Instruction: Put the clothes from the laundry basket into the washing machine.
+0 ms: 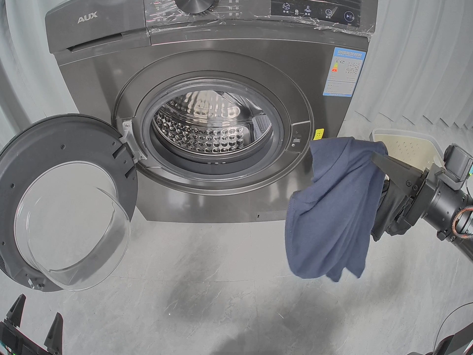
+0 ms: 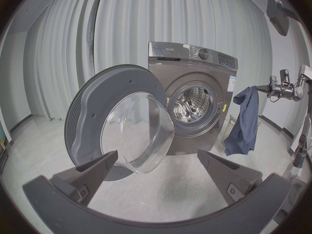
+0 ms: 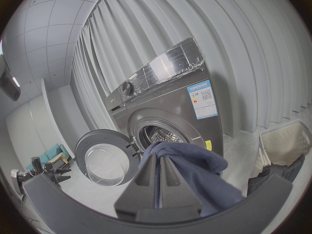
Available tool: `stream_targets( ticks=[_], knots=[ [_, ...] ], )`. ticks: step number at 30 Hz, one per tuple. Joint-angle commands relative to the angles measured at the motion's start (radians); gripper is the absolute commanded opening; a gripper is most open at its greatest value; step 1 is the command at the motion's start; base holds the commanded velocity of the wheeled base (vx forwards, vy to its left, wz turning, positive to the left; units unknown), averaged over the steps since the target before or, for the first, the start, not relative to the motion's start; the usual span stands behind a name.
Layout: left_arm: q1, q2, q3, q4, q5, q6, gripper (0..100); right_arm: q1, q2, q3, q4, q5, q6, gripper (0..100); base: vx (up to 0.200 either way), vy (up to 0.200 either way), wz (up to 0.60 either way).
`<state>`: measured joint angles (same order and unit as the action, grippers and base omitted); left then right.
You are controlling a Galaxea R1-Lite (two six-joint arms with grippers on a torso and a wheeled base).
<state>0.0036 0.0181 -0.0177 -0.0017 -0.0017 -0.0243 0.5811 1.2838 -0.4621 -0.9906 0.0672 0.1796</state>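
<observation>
The right arm (image 1: 446, 200) comes in from the right edge of the head view at mid height, with its wrist held roughly level and pointing toward the frame's left. The right gripper (image 1: 379, 159) has its fingers (image 3: 148, 176) pressed together on a fold of a dark blue garment (image 1: 335, 208), which hangs down from them. The left gripper (image 1: 35, 316) sits in the lower left corner, fingers (image 2: 94, 171) spread wide apart, holding nothing
</observation>
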Motion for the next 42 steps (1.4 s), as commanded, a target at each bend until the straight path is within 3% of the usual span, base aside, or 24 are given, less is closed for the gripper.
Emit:
stream_targets(
  ticks=[1,5,14,23,30,34,42],
  knots=[
    [0.001,-0.013,0.018,0.000,0.000,0.000,100,0.000,0.002,0.000,0.000,0.000,0.000,0,-0.200,0.000,0.00],
    [0.001,-0.013,0.018,0.000,0.000,0.001,100,-0.001,0.002,0.002,0.001,0.000,0.001,0,-0.200,0.000,0.00],
    [-0.001,-0.013,0.018,0.000,-0.001,0.001,100,-0.001,0.003,0.008,0.001,0.000,0.001,0,0.000,0.000,0.00],
    [0.001,-0.013,0.018,0.002,0.002,0.015,100,0.003,0.054,0.002,0.004,-0.009,-0.005,0,0.000,0.133,0.00],
    [0.001,-0.015,0.018,0.000,0.002,0.014,100,0.074,0.147,-0.112,-0.008,-0.017,0.031,0,0.000,0.000,0.00],
    [0.001,-0.013,0.018,0.002,0.000,0.015,100,0.120,0.181,-0.147,-0.010,-0.058,0.055,0,0.000,0.000,0.00],
    [0.001,-0.018,0.018,0.000,0.000,0.006,100,0.129,0.255,-0.168,-0.079,-0.072,0.066,0,0.000,0.000,0.00]
  ],
)
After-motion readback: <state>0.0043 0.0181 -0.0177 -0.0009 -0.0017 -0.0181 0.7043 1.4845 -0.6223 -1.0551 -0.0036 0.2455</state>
